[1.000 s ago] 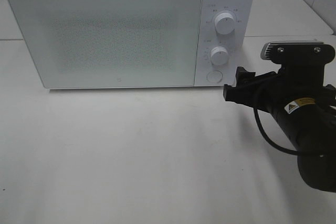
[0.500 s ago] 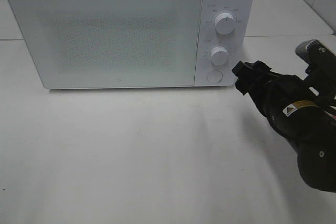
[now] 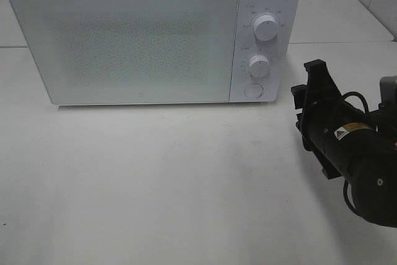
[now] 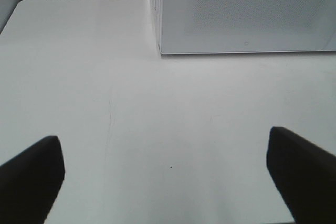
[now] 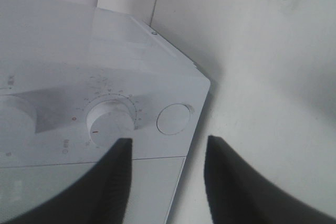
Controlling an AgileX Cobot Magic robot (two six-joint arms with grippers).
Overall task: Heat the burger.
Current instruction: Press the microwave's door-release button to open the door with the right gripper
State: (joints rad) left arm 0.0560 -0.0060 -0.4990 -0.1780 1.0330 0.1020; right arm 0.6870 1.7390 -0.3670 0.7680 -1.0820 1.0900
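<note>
Facing the control panel of a white, box-shaped microwave oven point(image 3: 142, 41), the right gripper point(image 5: 168, 142) holds its two dark fingers point(image 5: 113, 182) partly apart, with an empty gap between them and nothing in their grasp. Straight ahead of that gap sits the round, flat white push button point(image 5: 174, 118) at the panel's lower corner. The lower white dial point(image 5: 111, 121) lies just ahead of one fingertip, and the upper white dial point(image 5: 16, 119) lies farther out to that same side. Neither finger touches the panel. From the high camera, the jaws stand off the oven's front corner, beside the controls and above the smooth white tabletop point(image 3: 186, 184).

The left gripper point(image 4: 164, 140) has its jaws spread as wide as they go, one dark finger point(image 4: 31, 177) at each edge of its wrist view, gripping nothing. Bare tabletop lies between and beneath them, and the frosted white oven door point(image 4: 241, 14), closed, stands well ahead of the jaws and off to one side.

The burger shows in no view, so I cannot tell where it is relative to either pair of jaws.
</note>
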